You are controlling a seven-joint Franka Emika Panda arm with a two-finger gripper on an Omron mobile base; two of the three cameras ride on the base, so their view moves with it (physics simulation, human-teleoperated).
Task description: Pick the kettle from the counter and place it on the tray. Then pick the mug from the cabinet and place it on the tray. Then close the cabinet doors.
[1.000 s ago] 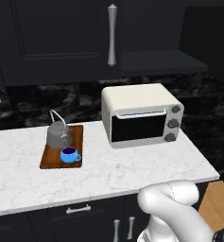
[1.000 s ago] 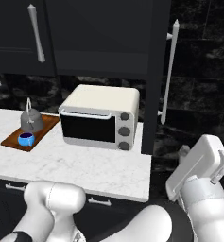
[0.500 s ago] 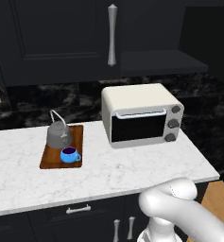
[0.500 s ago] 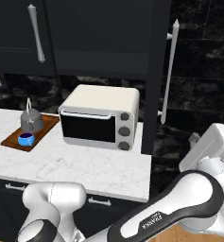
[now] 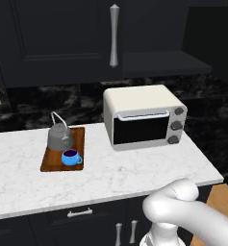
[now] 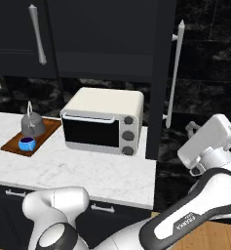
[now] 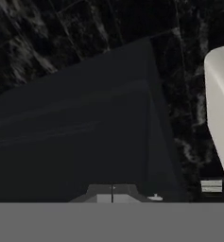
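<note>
The kettle [image 5: 60,137] and the mug [image 5: 71,157] both stand on the tray [image 5: 50,162], which lies on the left part of the counter [image 5: 101,175]; mug near edge, kettle behind it. Both placing steps therefore look complete, and only the closing of the cabinet doors remains.

Over the last second the arm has swung further right and outward: in the right base view the hand [image 6: 209,139] now sits beside the open right door [image 6: 162,73], below its long silver handle [image 6: 174,73]. The scene itself has not shifted. The fingertips [image 7: 104,193] meet with no gap between them, holding nothing.

The left door [image 5: 62,38] appears closed flat. The right door stands edge-on, projecting out from the cabinet [image 6: 107,36].

The toaster oven [image 6: 101,120] stands just left of the open door, near its swing path. In my judgement, a push from the right side is needed.
</note>
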